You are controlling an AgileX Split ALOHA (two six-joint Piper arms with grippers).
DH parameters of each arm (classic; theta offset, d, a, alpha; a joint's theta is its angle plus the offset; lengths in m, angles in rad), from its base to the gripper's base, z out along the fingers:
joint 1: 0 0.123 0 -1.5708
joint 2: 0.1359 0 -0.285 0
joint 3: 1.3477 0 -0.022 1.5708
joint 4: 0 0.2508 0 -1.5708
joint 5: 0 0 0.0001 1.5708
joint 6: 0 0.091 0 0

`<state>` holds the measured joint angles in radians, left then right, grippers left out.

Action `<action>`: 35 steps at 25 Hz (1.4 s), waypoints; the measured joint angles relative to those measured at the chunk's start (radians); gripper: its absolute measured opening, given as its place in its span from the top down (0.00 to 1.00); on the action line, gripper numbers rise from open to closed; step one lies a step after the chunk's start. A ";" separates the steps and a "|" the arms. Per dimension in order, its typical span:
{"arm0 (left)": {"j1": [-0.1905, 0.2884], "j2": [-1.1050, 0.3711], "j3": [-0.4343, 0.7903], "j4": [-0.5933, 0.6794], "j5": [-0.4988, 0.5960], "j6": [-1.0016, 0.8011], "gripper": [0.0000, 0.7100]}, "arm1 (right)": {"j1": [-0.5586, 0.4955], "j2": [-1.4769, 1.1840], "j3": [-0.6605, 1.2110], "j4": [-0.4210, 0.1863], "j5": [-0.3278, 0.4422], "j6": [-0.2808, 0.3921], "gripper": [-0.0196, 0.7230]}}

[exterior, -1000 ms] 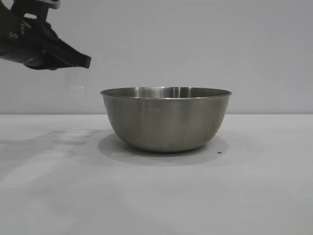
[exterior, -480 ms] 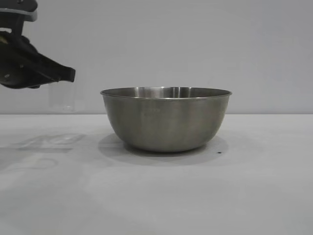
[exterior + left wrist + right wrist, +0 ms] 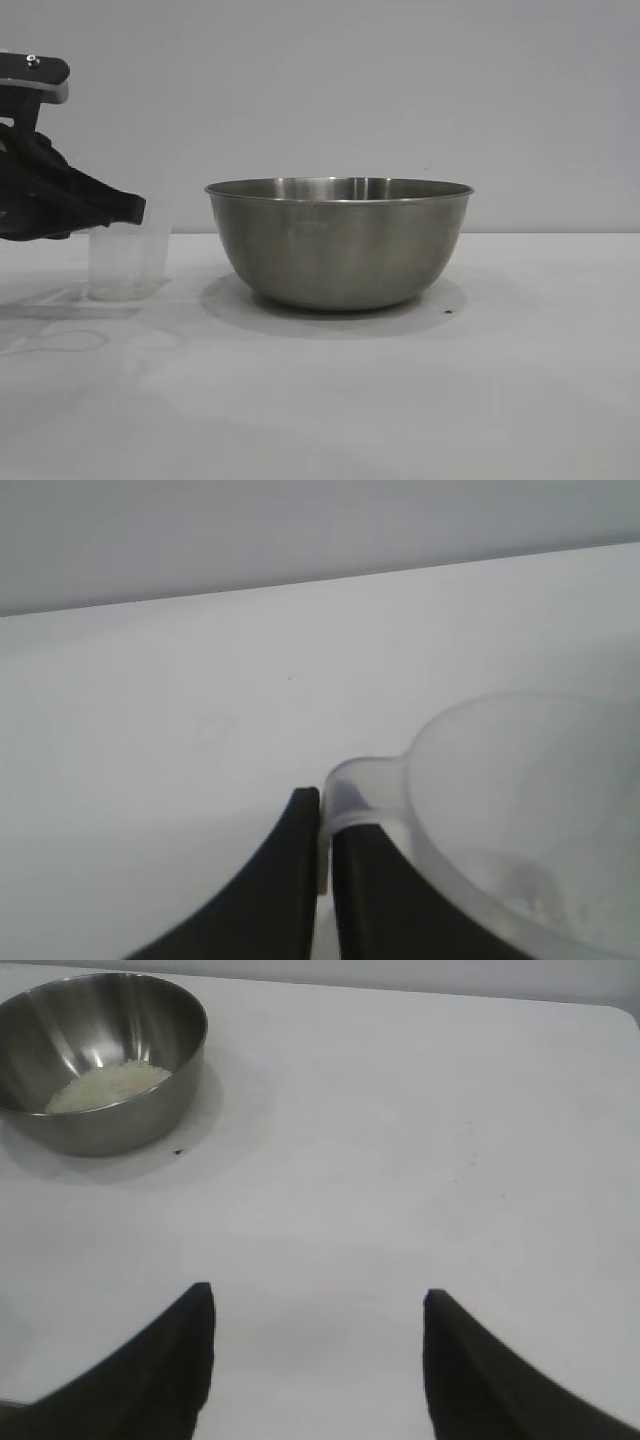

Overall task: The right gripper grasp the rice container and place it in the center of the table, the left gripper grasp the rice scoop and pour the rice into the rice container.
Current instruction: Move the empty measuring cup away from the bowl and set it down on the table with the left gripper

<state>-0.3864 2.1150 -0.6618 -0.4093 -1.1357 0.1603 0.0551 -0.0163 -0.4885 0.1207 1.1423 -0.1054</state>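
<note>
Scoop (image 3: 125, 262): you have it upright, mouth up, at the exterior view's left, base at or just above the table (image 3: 400, 400); whether it touches, you cannot tell. Its handle (image 3: 360, 792) runs roughly level, away from the bowl.
Left claw (image 3: 322, 825): your fingers are pinched tight on the handle, reaching in from the left edge about level.
Scoop contents: nearly empty; a few grains show at the bottom in the left wrist view.
Bowl (image 3: 340, 243): upright near mid-table, right of the scoop and apart from it, with a heap of rice (image 3: 105, 1085) inside.
Change: a second ago your left claw hung higher and closer to the bowl rim; it has come down and drawn back leftward with the scoop.
Right claw (image 3: 318, 1355): fingers spread, holding nothing, well away from the bowl.
Nearby: a small dark speck (image 3: 449, 311) lies on the table beside the bowl's base.
</note>
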 joint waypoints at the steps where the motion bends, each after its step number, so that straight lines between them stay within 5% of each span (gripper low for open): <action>1: 0.000 0.000 0.000 0.000 0.000 0.000 1.00 | 0.000 0.000 0.000 0.000 0.000 0.000 0.38; 15: 0.018 0.037 0.000 0.036 -0.022 0.000 1.00 | 0.000 0.000 0.000 0.000 0.000 0.000 0.38; 23: 0.020 0.039 0.000 0.061 -0.018 0.000 0.58 | 0.000 0.000 0.000 0.000 0.000 0.000 0.38; 35: 0.020 0.039 0.011 0.061 -0.018 0.000 0.56 | 0.000 0.000 0.000 0.000 0.000 0.000 0.38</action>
<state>-0.3662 2.1541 -0.6510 -0.3484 -1.1540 0.1598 0.0551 -0.0163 -0.4885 0.1207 1.1423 -0.1054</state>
